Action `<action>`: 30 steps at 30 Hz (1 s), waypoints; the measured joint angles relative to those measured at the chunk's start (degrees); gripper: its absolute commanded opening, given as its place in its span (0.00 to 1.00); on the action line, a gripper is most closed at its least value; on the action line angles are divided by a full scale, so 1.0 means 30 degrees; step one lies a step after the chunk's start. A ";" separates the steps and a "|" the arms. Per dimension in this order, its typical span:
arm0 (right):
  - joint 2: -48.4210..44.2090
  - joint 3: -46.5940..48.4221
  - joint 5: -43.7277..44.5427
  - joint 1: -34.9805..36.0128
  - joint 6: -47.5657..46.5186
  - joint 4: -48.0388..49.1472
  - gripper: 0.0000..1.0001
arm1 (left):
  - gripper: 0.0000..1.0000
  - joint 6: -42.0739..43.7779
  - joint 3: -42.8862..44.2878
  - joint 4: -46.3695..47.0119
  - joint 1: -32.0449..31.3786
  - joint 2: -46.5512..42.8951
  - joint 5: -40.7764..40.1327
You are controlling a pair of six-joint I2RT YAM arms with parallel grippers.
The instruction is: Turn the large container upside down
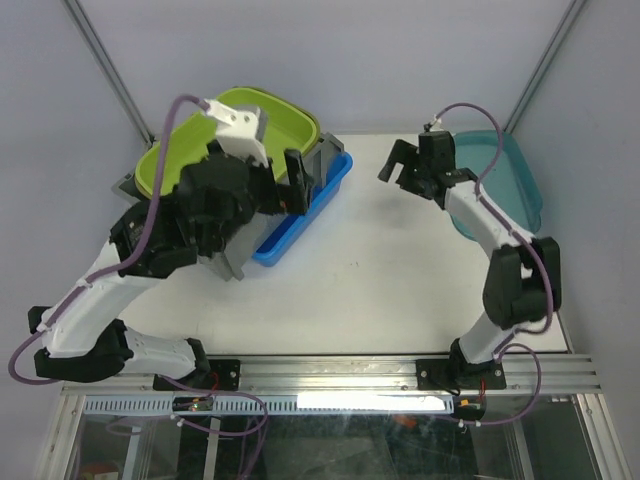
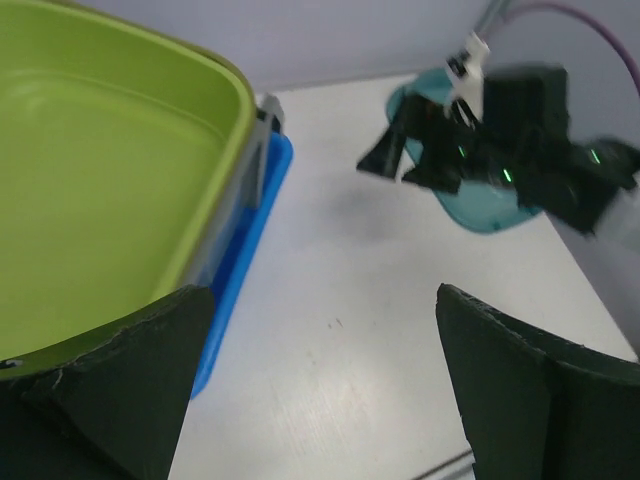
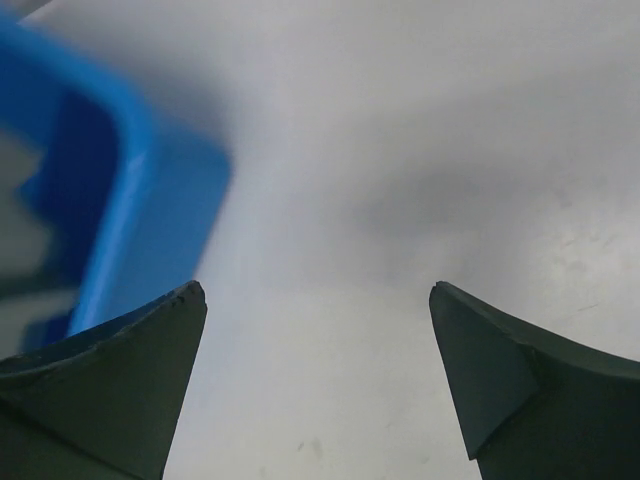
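White table (image 1: pixel 390 285) holds large container (image 1: pixel 326 160) mouth-up, long axis seemingly diagonal.

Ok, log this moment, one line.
left claw: open, by green tub | right claw: open, over table | grey crate: under green tub

table (image 1: pixel 380 290): white, matte | walls (image 1: pixel 350 60): pale grey | near edge: aluminium rail (image 1: pixel 350 375)
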 measured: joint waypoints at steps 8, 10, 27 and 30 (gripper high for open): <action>-0.9508 -0.4816 -0.0816 0.2499 0.0546 -0.0015 0.99 | 0.99 0.1909 0.5712 -0.1698 0.7868 0.2958 0.1727; -1.0958 -0.5428 -0.0299 0.2302 0.0525 -0.0809 0.99 | 0.95 0.2390 0.6215 -0.1829 0.9646 0.4044 0.3213; -1.6531 -0.6594 0.2215 0.2178 -0.0328 -0.5952 0.99 | 0.59 0.5836 0.3468 -0.2594 1.2611 0.7373 1.2517; -1.6334 -0.6907 0.2200 0.2178 -0.0335 -0.6171 0.99 | 0.62 0.6105 0.2812 -0.2557 1.2611 0.7031 1.2961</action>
